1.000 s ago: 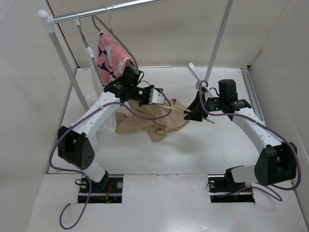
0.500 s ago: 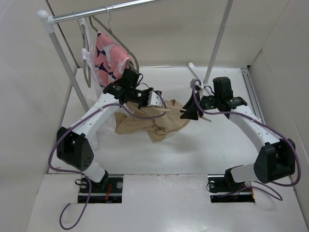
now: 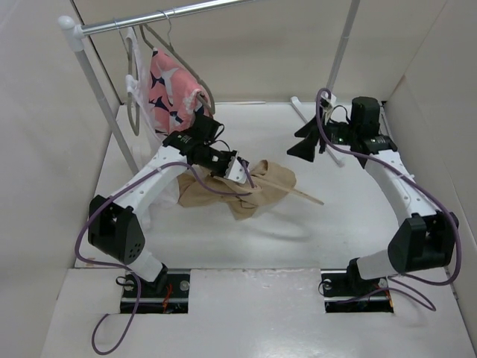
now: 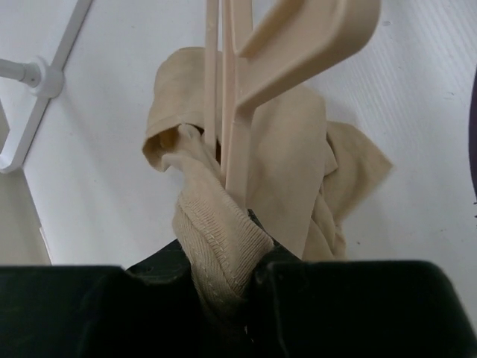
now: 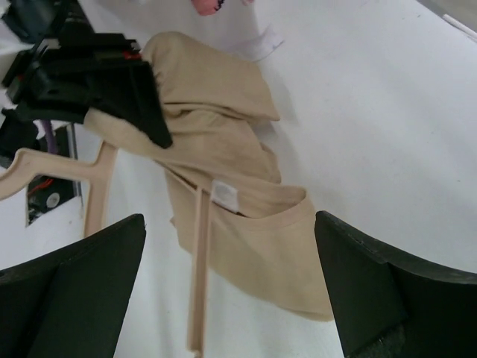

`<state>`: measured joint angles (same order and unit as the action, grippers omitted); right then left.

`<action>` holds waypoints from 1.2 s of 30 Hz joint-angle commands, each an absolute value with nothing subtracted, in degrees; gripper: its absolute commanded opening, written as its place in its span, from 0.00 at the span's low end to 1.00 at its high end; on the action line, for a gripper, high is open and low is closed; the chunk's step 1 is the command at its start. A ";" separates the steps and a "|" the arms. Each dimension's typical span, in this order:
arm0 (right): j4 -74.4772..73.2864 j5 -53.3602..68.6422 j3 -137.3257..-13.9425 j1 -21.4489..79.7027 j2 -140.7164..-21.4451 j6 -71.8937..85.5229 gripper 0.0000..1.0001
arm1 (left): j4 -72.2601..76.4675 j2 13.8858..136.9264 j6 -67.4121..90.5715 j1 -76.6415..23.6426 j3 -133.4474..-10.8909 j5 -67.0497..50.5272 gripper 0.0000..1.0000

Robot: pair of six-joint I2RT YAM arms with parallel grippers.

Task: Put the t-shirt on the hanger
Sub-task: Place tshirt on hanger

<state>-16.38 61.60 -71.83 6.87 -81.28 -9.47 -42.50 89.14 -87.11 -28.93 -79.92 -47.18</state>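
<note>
While the left gripper [image 4: 223, 291] is clamped on a twisted bunch of the t-shirt [image 4: 294, 171], the hanger [image 4: 298, 30] leans loose against that same bunch; whether the jaws also pinch it, I cannot tell; the right gripper [image 5: 229, 224] hovers above, jaws wide apart, holding nothing. Crumpled near the middle of the table [image 3: 335, 239], somewhat toward its left edge, the t-shirt takes one hanger arm in at the neck, by the white label [image 5: 222, 192]; the likely risks: a lift by cloth alone lets the hanger slide back out; the twisted fabric may snag the other arm. No box, bin or basket shows; only the rail [image 3: 149, 19] over the far left corner carries a pink printed garment [image 3: 170, 86].
</note>
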 commanded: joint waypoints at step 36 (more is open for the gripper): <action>-20.34 33.38 -79.55 21.18 -109.86 -1.07 0.57 | -40.79 85.34 -86.49 -29.18 -75.41 -44.47 0.00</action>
